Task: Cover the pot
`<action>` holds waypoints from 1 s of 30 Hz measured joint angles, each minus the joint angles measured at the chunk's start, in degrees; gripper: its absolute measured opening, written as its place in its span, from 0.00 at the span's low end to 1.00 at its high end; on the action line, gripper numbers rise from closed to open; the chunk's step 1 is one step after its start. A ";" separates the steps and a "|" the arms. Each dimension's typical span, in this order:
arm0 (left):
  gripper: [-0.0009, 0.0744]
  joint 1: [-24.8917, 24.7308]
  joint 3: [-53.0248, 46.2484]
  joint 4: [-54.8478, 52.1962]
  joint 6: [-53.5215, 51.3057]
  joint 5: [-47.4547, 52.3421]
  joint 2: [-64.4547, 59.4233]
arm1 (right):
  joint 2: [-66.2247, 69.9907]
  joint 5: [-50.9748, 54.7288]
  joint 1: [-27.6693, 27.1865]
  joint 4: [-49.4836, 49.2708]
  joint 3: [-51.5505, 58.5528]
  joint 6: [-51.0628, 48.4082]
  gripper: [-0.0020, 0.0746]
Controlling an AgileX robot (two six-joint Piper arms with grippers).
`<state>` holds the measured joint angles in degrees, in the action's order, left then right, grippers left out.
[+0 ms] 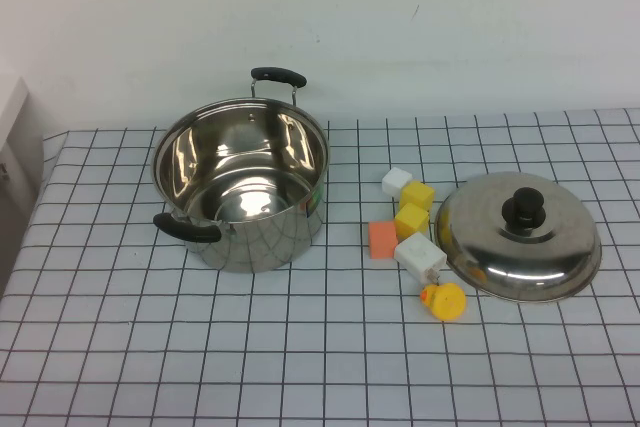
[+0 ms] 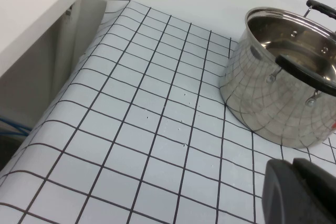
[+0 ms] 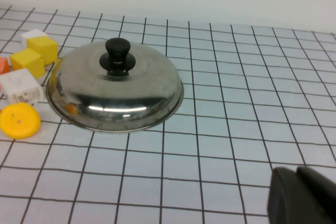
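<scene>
Steel and black, with small pieces of white, yellow and orange, make up the scene on a white table (image 1: 300, 367) ruled with a dark grid. No arm shows in the high view.

Left claw (image 2: 300, 192): only a dark blurred edge of it shows in the left wrist view, over bare table just beside the pot. Whether it is apart or together cannot be told, and it touches nothing that can be seen.

One pot (image 1: 241, 182) stands upright on the left half of the table, open and empty, its shiny inside mirroring the grid. It has two black handles, one at the far rim and one at the near left.

Between pot and lid lies a loose cluster of small pieces, all well apart from the pot. Counted: two white blocks (image 1: 397, 181), one at the far end and one at the near end; two yellow blocks (image 1: 417, 195) between them; one orange block (image 1: 382, 239) on the cluster's left; one yellow disc (image 1: 445, 301) nearest the camera. The near white block and the disc lie just beside the lid's rim.

One domed lid (image 1: 520, 237) rests rim-down on the right half of the table, its black knob (image 1: 523, 208) up.

Right claw (image 3: 303, 196): again only a dark edge shows, in the right wrist view, over bare table near the lid and not touching it. Its opening cannot be told.
</scene>
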<state>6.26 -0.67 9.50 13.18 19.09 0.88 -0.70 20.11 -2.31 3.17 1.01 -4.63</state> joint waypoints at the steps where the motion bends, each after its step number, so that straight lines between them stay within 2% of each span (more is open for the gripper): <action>1: 0.01 0.00 0.00 0.00 0.00 0.00 0.00 | 0.00 0.00 0.00 0.00 0.00 0.00 0.02; 24: 0.01 0.00 0.00 -2.92 0.24 0.00 0.00 | 0.00 0.00 0.00 1.94 0.00 0.46 0.02; 27: 0.01 0.00 0.00 -2.92 0.24 0.00 0.00 | 0.00 -0.50 0.00 -3.17 0.00 3.95 0.02; 30: 0.01 0.00 0.00 -3.03 0.24 0.00 0.00 | 0.00 -1.83 0.00 -17.35 0.34 11.53 0.02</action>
<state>6.26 -0.67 6.46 13.42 19.09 0.88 -0.70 18.28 -2.31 -14.19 1.36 6.90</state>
